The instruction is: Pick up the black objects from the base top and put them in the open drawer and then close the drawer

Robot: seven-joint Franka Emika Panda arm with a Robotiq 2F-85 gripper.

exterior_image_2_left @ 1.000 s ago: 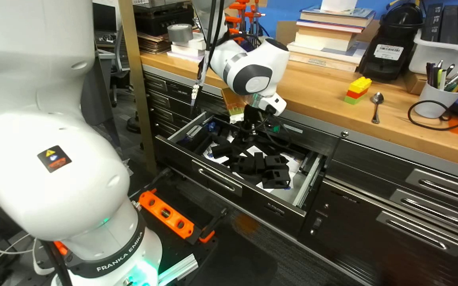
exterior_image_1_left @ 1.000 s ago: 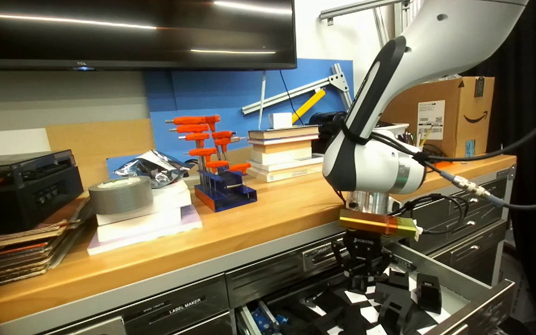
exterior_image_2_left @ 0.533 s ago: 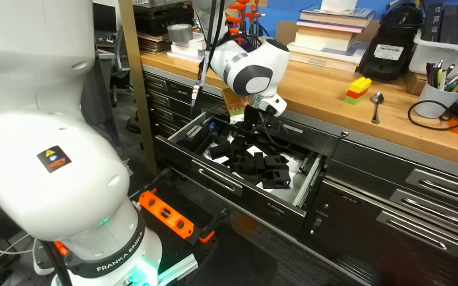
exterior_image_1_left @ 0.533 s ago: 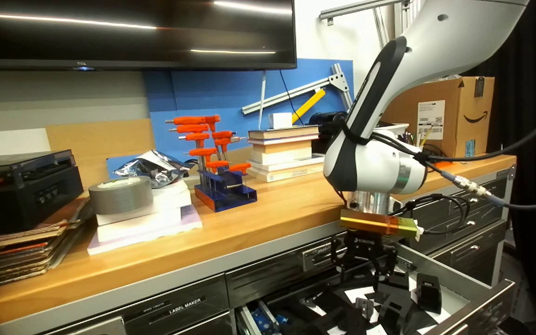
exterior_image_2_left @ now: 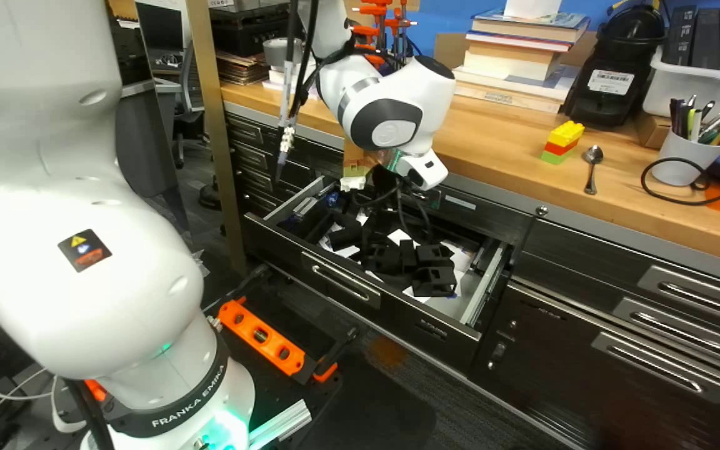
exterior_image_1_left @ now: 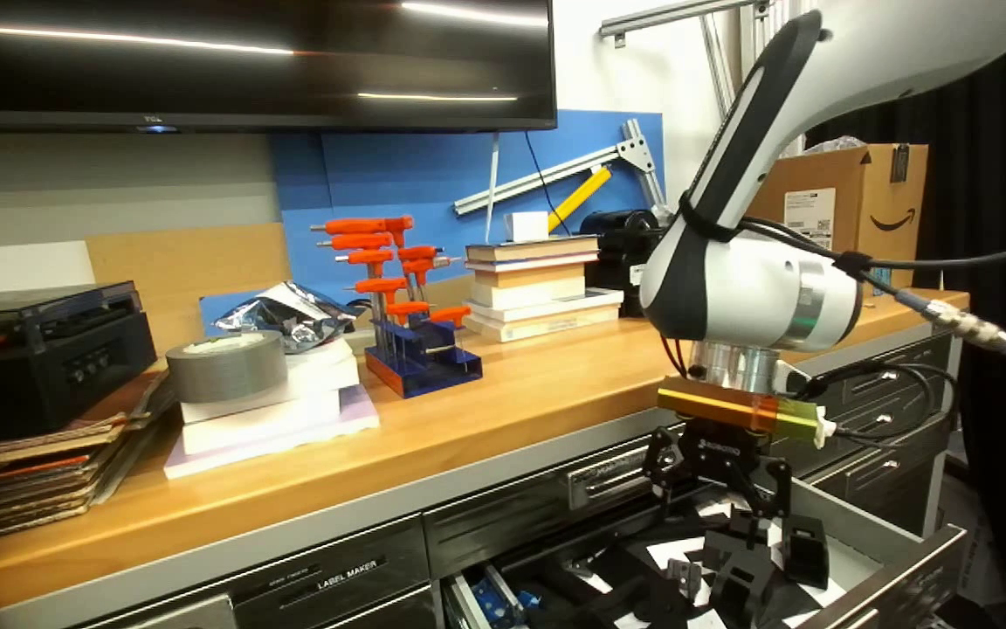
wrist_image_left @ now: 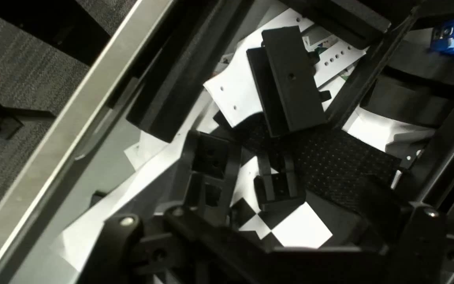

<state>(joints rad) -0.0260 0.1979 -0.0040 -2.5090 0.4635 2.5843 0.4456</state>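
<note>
We see the fingers [exterior_image_1_left: 780,489] spread wide, nothing held, low over the open drawer [exterior_image_2_left: 404,319]; black objs [wrist_image_left: 281,197] lie jumbled in there, tho we can't ID which ones the task means. If we shove it closed w/o lifting clear first, fingers cld get pinched or snag; any pc sitting too tall cld also jam under the counter [exterior_image_1_left: 520,389].
</note>
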